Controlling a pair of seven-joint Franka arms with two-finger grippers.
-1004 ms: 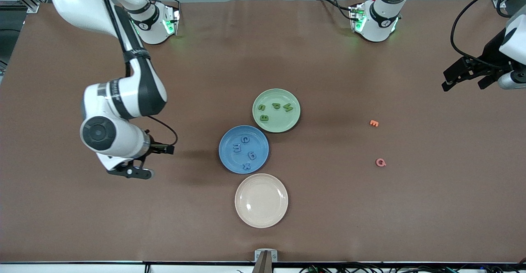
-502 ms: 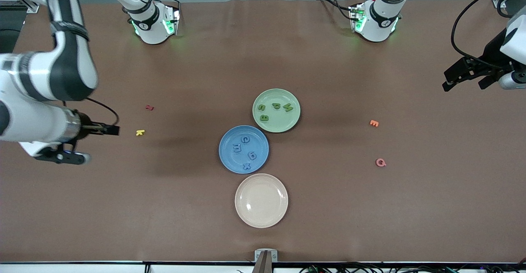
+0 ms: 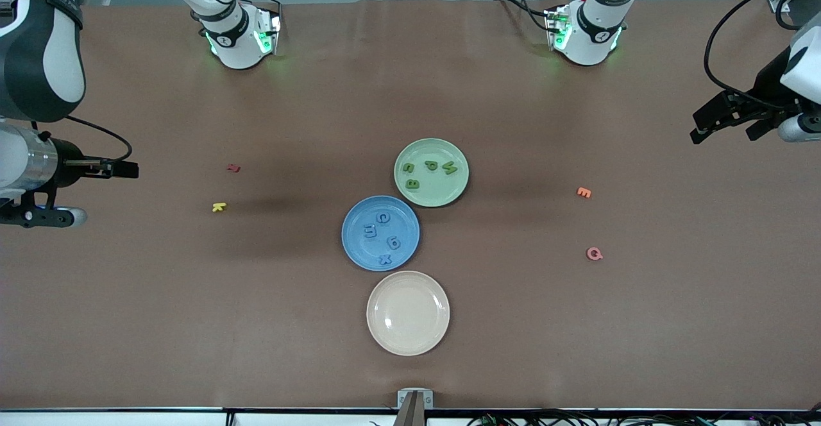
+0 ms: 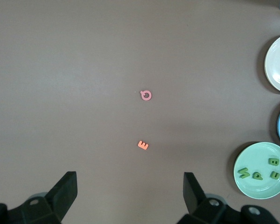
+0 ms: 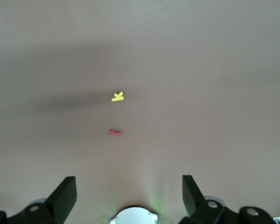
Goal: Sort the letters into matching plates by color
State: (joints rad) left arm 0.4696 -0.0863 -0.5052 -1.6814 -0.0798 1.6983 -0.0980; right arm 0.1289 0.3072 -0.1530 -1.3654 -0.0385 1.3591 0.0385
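Letters [image 3: 382,237] sorted; right hand [image 3: 96,188] withdrawn outward.

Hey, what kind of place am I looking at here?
Probably a robotics lab workbench: two arms bolted along a brown-covered table, cables by the left gripper, and foam letters sorted into a blue plate and green plate.

Cream plate [image 3: 408,342] nearest the front camera; red [image 3: 233,168], yellow [image 3: 219,207], orange [image 3: 584,192], pink [image 3: 594,254] letters on brown table [image 3: 513,323]

Left gripper [image 4: 130,198] and right gripper [image 5: 129,198] hang raised at the table's ends, jaws open
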